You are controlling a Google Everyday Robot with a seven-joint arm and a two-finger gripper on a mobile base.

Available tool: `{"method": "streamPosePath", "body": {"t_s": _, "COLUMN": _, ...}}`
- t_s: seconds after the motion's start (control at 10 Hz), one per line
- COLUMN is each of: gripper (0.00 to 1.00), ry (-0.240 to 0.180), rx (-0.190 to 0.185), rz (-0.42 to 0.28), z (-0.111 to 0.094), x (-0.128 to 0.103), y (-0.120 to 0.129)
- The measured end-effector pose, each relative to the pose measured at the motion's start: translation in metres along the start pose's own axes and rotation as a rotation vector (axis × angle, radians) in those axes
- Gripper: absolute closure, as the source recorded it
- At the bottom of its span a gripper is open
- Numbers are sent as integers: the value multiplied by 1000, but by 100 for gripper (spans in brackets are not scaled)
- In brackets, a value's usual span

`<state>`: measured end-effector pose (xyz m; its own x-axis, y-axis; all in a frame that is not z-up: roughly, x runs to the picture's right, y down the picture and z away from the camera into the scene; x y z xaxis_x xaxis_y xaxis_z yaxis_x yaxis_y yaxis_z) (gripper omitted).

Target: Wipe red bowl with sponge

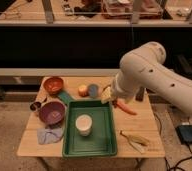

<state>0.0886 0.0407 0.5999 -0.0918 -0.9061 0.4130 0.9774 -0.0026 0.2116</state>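
The red bowl (53, 85) sits at the back left corner of the wooden table (144, 125). Just in front and to the right of it lies the teal sponge (64, 96), against the green tray's far left corner. My gripper (107, 95) hangs at the end of the white arm (144, 70), over the tray's back right corner, next to a blue round object (93, 90). It stands well to the right of sponge and bowl. It is open and holds nothing.
A purple bowl (52, 112) and a small metal cup (35, 106) stand on the left. The green tray (96, 142) holds a white cup (83, 125). An orange fruit (82, 90), a carrot (125, 107), a banana (134, 140) and a pale blue rag (50, 135) lie around it.
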Motion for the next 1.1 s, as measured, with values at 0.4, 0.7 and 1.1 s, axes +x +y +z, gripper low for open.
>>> {"method": "streamPosePath", "body": {"t_s": 0.4, "gripper": 35, "ry": 58, "rx": 91, "rz": -421, "z": -10, "x": -3, "y": -35}}
{"method": "streamPosePath", "body": {"t_s": 0.7, "gripper": 35, "ry": 72, "rx": 110, "rz": -510, "z": -13, "x": -3, "y": -44}}
{"method": "streamPosePath", "body": {"t_s": 1.1, "gripper": 35, "ry": 95, "rx": 85, "rz": -521, "z": -9, "x": -2, "y": -45}}
